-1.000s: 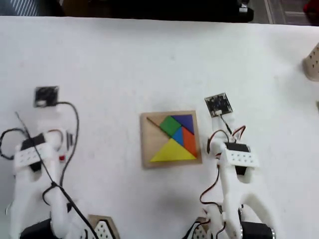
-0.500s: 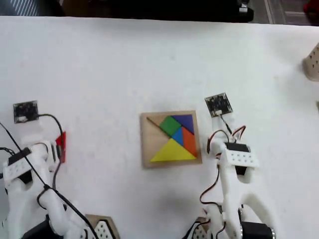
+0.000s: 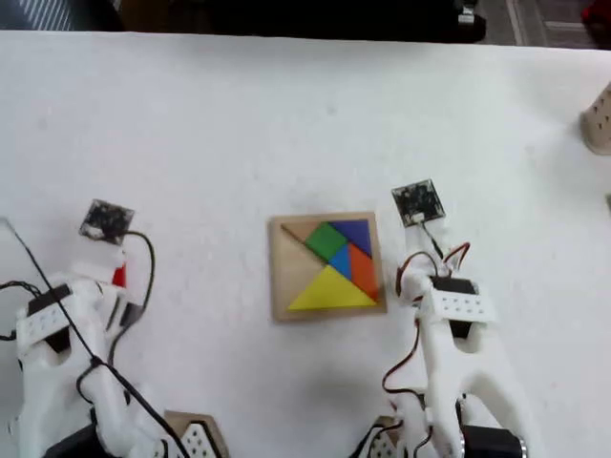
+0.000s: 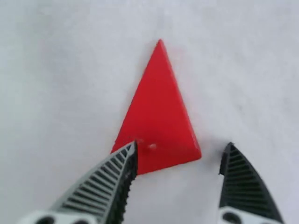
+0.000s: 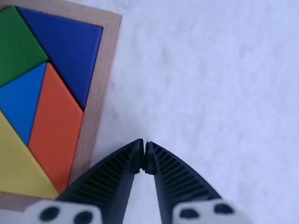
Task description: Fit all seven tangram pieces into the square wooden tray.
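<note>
The square wooden tray [image 3: 283, 272] lies mid-table and holds a green square [image 3: 326, 240], a dark blue triangle [image 3: 356, 232], an orange parallelogram [image 3: 362, 268], a small light blue triangle [image 3: 340, 262] and a yellow triangle [image 3: 330, 289]; its left part is bare wood. A red triangle [image 4: 159, 116] lies flat on the white table far left of the tray [image 3: 118, 277]. My left gripper [image 4: 180, 151] hangs open just over the triangle's wide end, one fingertip [image 4: 127, 161] overlapping its edge. My right gripper [image 5: 143, 148] is shut and empty, just beside the tray's right rim [image 5: 99, 93].
A beige perforated object [image 3: 599, 119] stands at the table's right edge. A small wooden piece [image 3: 198, 434] lies by the left arm's base at the front. Loose cables trail around both arms. Open white table stretches behind the tray.
The left arm swung out to the left, then back right, and now sits over the red triangle. The right arm and the tray have not moved.
</note>
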You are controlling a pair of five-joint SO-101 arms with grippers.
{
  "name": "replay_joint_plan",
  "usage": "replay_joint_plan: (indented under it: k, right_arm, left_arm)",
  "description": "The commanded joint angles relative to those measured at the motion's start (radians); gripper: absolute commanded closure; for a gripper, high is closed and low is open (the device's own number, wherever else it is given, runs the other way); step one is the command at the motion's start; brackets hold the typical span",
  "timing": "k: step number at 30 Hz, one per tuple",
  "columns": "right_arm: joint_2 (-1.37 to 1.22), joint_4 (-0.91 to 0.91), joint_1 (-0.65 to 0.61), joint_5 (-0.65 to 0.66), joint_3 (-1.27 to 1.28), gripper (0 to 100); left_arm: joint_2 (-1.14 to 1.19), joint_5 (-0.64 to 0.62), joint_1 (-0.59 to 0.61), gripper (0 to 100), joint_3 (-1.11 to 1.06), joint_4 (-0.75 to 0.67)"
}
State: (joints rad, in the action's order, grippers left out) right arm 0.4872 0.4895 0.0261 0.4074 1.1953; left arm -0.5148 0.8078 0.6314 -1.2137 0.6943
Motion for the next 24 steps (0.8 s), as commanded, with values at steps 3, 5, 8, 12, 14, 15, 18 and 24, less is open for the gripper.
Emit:
replay_joint_plan:
  k: [3,5,8,12,14,15,18,24]
  right_arm:
    - [0.031,-0.022,-0.007,0.012,-0.008,98.1]
    - [0.031,-0.022,-0.007,0.012,-0.008,98.1]
    - [0.031,-0.022,-0.007,0.012,-0.008,98.1]
    - [0.031,-0.021,-0.007,0.012,-0.008,98.1]
    - [0.031,-0.019,-0.007,0.012,-0.008,98.1]
    - [0.031,-0.019,-0.007,0.012,-0.008,98.1]
    - [0.031,-0.018,-0.007,0.012,-0.008,98.1]
    - [0.031,-0.016,-0.005,0.012,-0.008,98.1]
  left_arm:
    - [-0.005,0.166,-0.004,70,-0.089,-0.152]
    - [-0.005,0.170,-0.005,69,-0.104,-0.203]
    - [-0.005,0.170,-0.010,67,-0.100,-0.241]
    - [-0.004,0.170,-0.021,67,-0.064,-0.196]
    - [-0.002,0.170,-0.028,68,-0.041,-0.146]
    - [-0.002,0.170,-0.028,68,-0.031,-0.120]
    - [-0.002,0.164,-0.042,68,0.000,-0.072]
    - [-0.002,0.143,-0.062,68,0.072,0.081]
